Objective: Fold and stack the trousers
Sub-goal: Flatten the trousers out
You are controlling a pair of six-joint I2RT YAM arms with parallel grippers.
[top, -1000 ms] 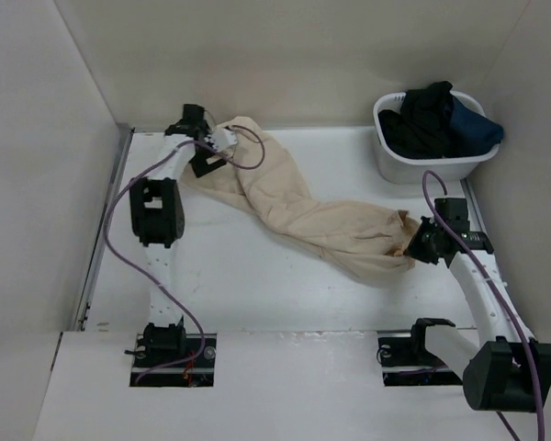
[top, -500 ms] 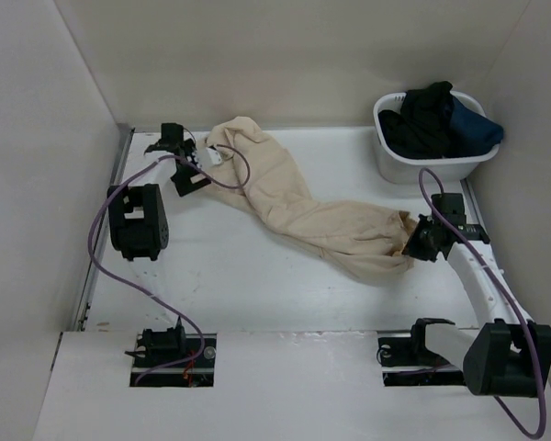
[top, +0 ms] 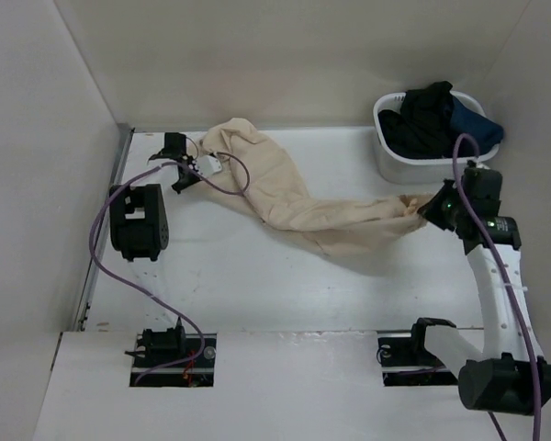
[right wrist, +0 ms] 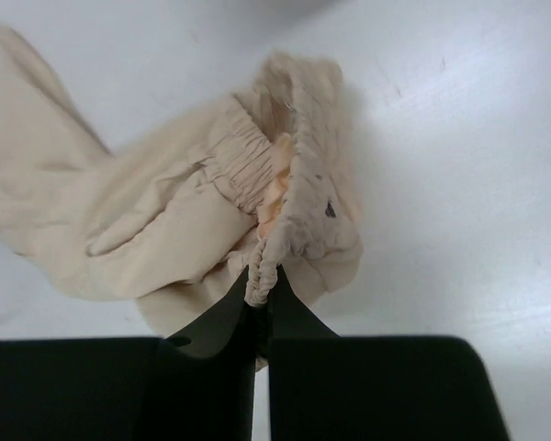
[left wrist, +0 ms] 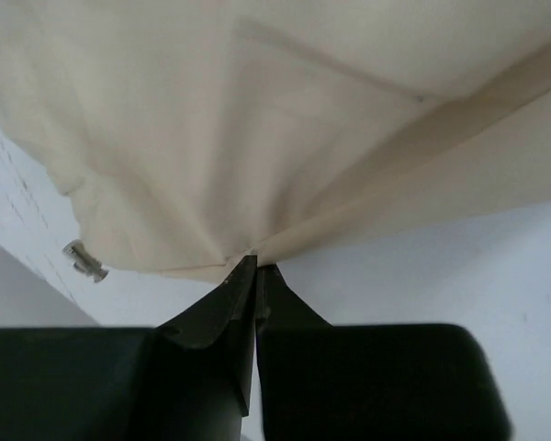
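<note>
The beige trousers (top: 294, 197) lie stretched in a twisted band from the back left of the table to the right side. My left gripper (top: 205, 165) is at their back-left end. In the left wrist view it (left wrist: 255, 265) is shut on an edge of the cloth (left wrist: 257, 119), whose folds run into the fingertips. My right gripper (top: 434, 208) holds the other end beside the basket. The right wrist view shows it (right wrist: 262, 280) shut on the gathered elastic band of the trousers (right wrist: 165, 202), near a small dark tag (right wrist: 330, 209).
A white laundry basket (top: 390, 165) with black and dark-blue garments (top: 436, 124) stands at the back right, just behind my right gripper. Walls enclose the table on the left, back and right. A metal rail (top: 106, 230) runs along the left edge.
My left gripper went from open to shut on the trousers' back-left end. The right arm swung back and right toward the basket, pulling its end along and drawing the cloth out longer.
</note>
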